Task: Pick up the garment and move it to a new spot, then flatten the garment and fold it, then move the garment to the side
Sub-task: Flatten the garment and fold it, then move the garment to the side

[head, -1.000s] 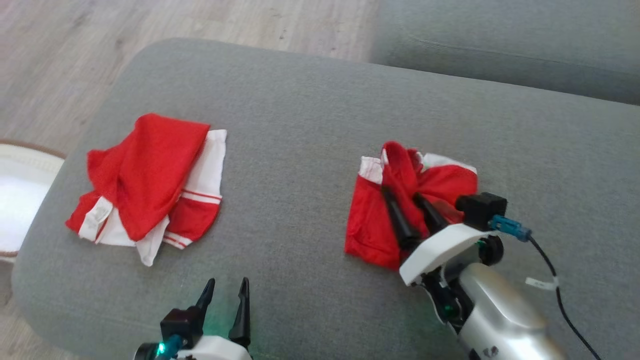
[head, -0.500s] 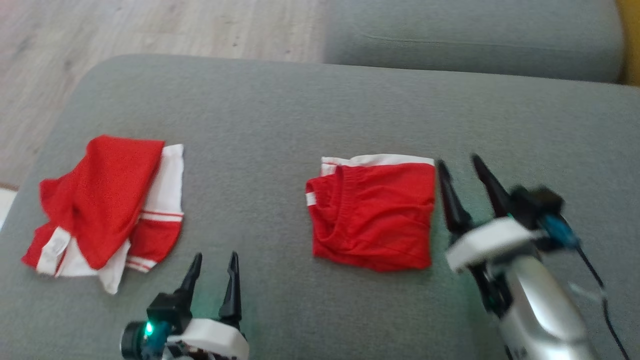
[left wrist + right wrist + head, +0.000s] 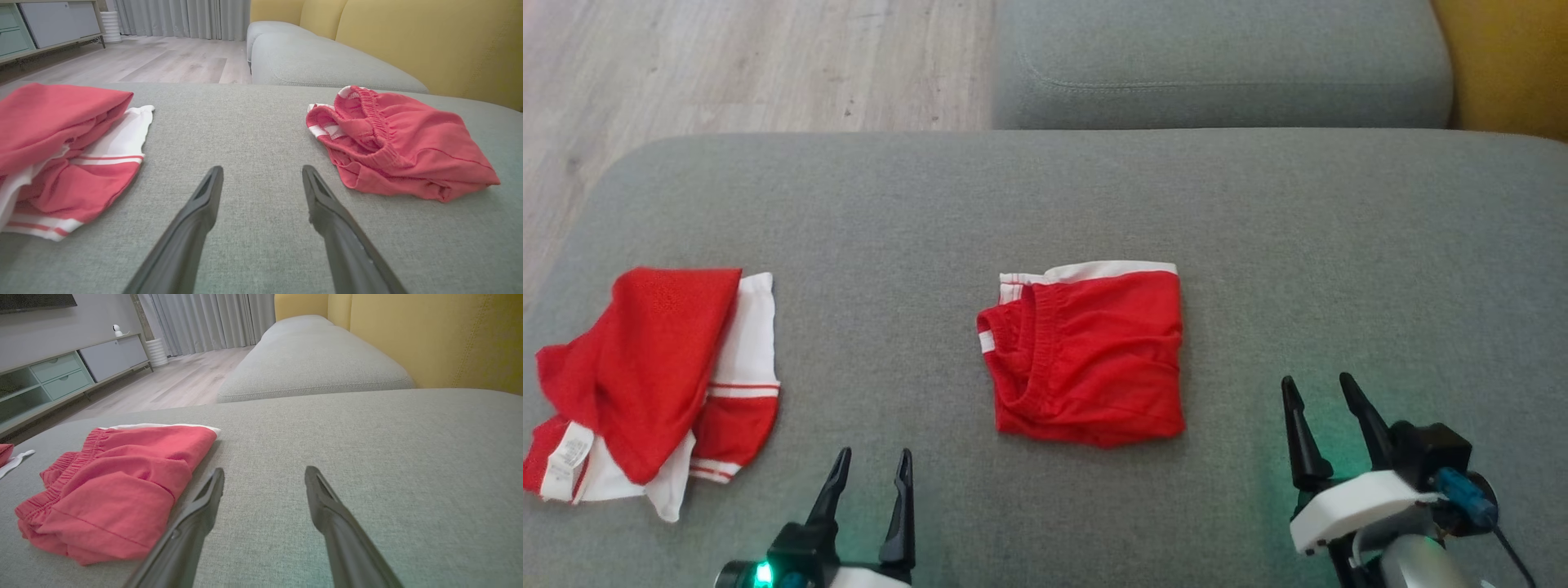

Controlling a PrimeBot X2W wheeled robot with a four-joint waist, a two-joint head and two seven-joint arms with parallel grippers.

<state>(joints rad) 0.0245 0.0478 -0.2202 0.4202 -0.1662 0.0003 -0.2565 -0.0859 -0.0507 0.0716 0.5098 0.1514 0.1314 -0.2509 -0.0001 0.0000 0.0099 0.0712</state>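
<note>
Lying folded into a compact rectangle, the red shorts (image 3: pixel 1094 359) sit mid-seat on the grey sofa cushion (image 3: pixel 1298 212), white band along the far edge, elastic opening to the left. Fold looks done, so the step in hand is prob. the last: shifting them to the side. Right pincer (image 3: pixel 1316 380) hovers near-right of the shorts, fingers spread, empty. Left pincer (image 3: pixel 874 453) sits near-left, also spread & empty. A second red-and-white garment (image 3: pixel 645 367) lies at the left, well apart. Next move needs a pinch thru all layers w/o undoing the fold.
</note>
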